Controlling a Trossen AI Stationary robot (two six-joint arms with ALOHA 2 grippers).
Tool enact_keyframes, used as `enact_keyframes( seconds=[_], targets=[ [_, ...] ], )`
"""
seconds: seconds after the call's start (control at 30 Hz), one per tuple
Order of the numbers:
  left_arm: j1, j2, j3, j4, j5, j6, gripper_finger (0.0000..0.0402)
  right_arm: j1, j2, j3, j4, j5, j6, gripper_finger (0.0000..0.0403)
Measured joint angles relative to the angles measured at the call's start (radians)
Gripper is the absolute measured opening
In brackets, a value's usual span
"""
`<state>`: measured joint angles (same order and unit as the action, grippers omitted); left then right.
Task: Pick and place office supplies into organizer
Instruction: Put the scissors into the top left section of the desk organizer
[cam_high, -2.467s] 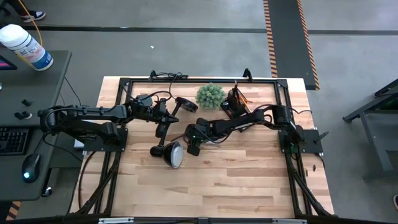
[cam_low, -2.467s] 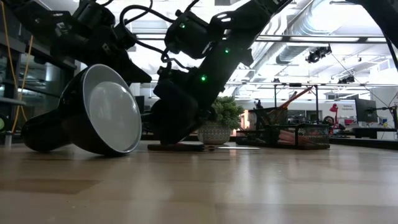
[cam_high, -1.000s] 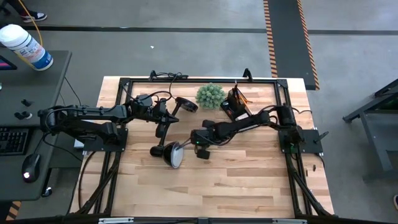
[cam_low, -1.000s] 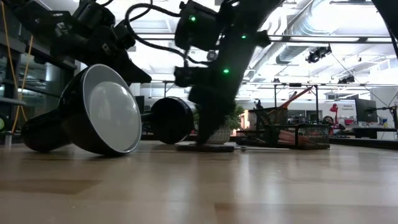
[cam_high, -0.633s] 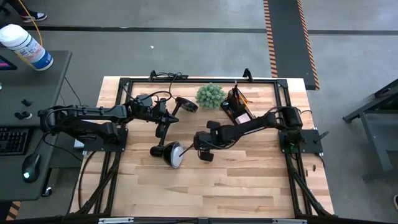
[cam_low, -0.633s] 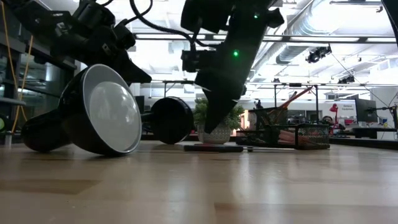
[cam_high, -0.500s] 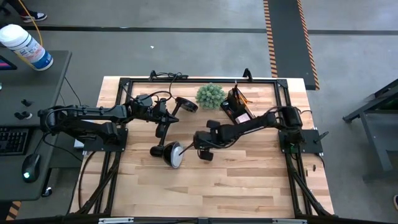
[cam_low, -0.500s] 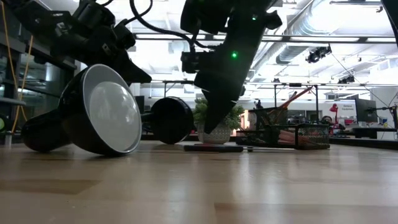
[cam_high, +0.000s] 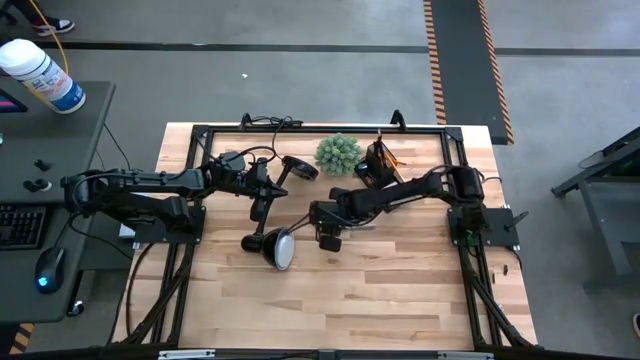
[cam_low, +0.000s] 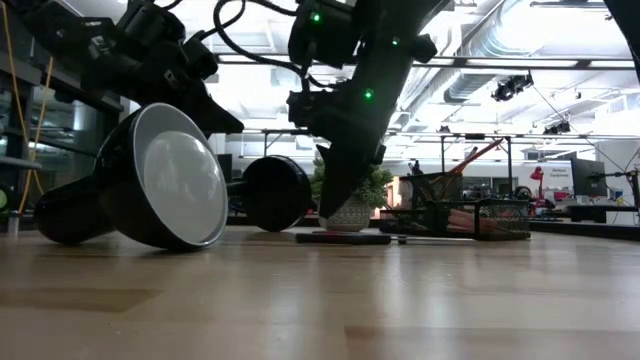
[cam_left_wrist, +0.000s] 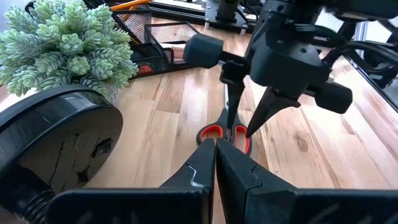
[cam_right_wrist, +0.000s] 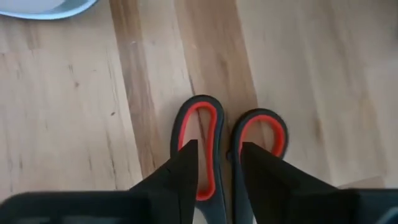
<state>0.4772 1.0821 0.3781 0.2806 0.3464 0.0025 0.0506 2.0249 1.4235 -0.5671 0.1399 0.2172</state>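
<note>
your right gripper (cam_right_wrist: 216, 163) hangs over the red-handled black scissors (cam_right_wrist: 229, 138) lying flat on the wooden table (cam_high: 400, 290), fingers apart, straddling one handle loop. your left gripper (cam_left_wrist: 215, 167) waits pressed together beside the black lamp base (cam_left_wrist: 53, 140).

The right arm's dark two-finger gripper (cam_high: 327, 237) points straight down, its fingers (cam_left_wrist: 256, 118) parted a little with a narrow gap between them. The arm behind it runs back in a long, low reach to its base. The left arm's dark two-finger gripper (cam_left_wrist: 215, 163) has its fingers pressed together and points toward the right gripper, near it but apart.
</note>
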Motion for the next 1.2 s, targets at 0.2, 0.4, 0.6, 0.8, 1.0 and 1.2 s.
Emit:
enact_keyframes(
  seconds=[0.2,0.4,0.6,0.8,1.0,1.2],
  targets=[
    [0.0,0.0,0.0,-0.001,0.0,0.013,0.0003,-0.019,0.02,0.0,0.011,-0.043,-0.013,0.0117],
    [0.0,0.0,0.0,0.0,0.0,0.016,0.0003,-0.031,0.041,0.0,0.02,-0.042,-0.017,0.0117],
    [0.0,0.0,0.0,0.0,0.0,0.017,0.0003,-0.043,0.067,0.001,0.027,-0.053,-0.019,0.0117],
    [0.0,0.0,0.0,0.0,0.0,0.019,0.0003,-0.052,0.085,0.005,0.03,-0.102,-0.016,0.0111],
    [0.0,0.0,0.0,0.0,0.0,0.019,0.0003,-0.053,0.086,0.006,0.025,-0.121,-0.019,0.0065],
    [0.0,0.0,0.0,0.0,0.0,0.018,0.0003,-0.053,0.087,0.005,0.021,-0.12,-0.023,0.0065]
  ],
)
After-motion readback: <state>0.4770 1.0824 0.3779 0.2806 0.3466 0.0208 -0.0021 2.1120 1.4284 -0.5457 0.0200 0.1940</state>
